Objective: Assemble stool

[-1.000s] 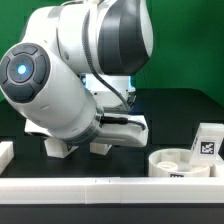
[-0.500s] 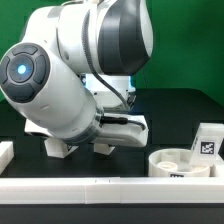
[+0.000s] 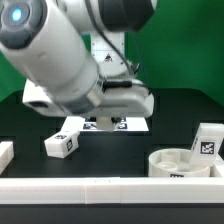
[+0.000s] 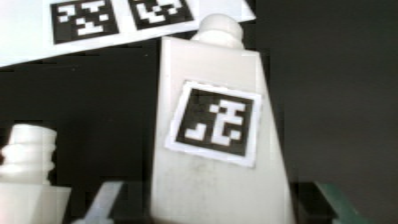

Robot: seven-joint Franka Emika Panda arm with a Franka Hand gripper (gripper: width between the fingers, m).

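One crooked arm [image 3: 62, 62], tool [image 4: 217, 203] astride leg [image 4: 214, 110].

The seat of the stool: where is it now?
The seat sits at the exterior view's right, with an upright leg close behind it.

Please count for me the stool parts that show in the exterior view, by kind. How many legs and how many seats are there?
Legs: 3 (lying leg, standing leg, held leg)
Seat: 1
Total: 4
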